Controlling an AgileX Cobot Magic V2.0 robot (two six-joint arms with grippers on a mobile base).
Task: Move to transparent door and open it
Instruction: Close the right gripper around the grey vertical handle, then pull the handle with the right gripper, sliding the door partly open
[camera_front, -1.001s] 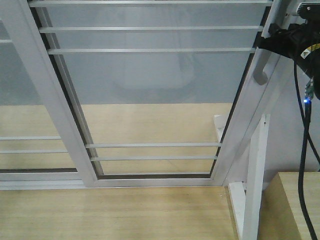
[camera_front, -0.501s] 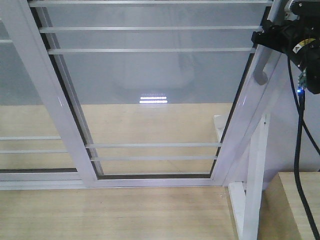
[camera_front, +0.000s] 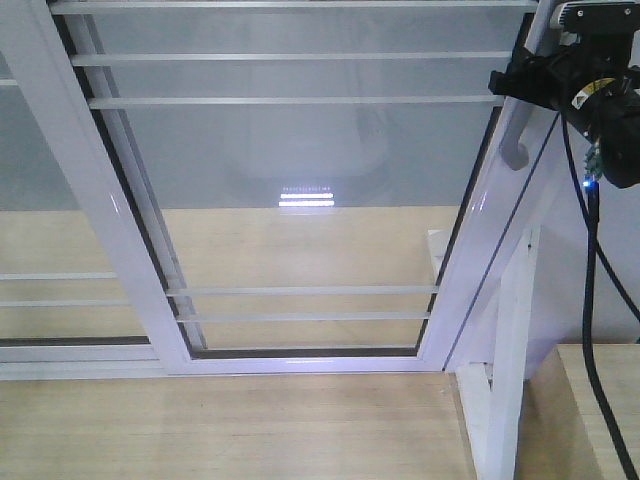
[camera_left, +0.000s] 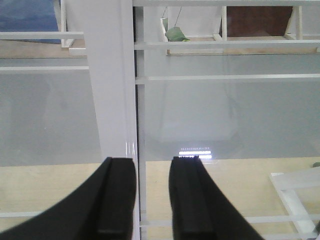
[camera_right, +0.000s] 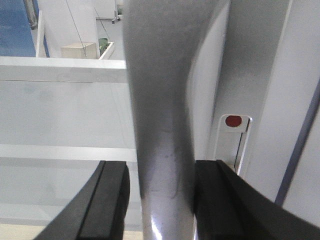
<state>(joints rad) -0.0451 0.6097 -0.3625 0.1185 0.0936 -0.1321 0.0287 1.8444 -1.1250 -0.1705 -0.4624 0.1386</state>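
The transparent door (camera_front: 300, 180) fills the front view: clear glass, white frame, thin white bars. Its curved grey handle (camera_front: 515, 150) is on the right edge. My right gripper (camera_front: 520, 85) is at the handle's upper part. In the right wrist view the handle (camera_right: 162, 125) runs between the two black fingers of my right gripper (camera_right: 162, 167). The right finger (camera_right: 215, 200) touches it, and a thin gap shows beside the left finger. My left gripper (camera_left: 152, 162) is slightly open and empty, close in front of a white frame post (camera_left: 107, 90).
A similar glass panel without a handle (camera_front: 40, 200) overlaps on the left. A white jamb post (camera_front: 510, 350) stands right of the door. A black cable (camera_front: 595, 300) hangs from the right arm. There is wooden flooring (camera_front: 230, 430) below and a wooden ledge (camera_front: 590, 410) at the lower right.
The door has slid a little to the left, and a dark gap now shows along its right edge. My right gripper has moved left with the handle.
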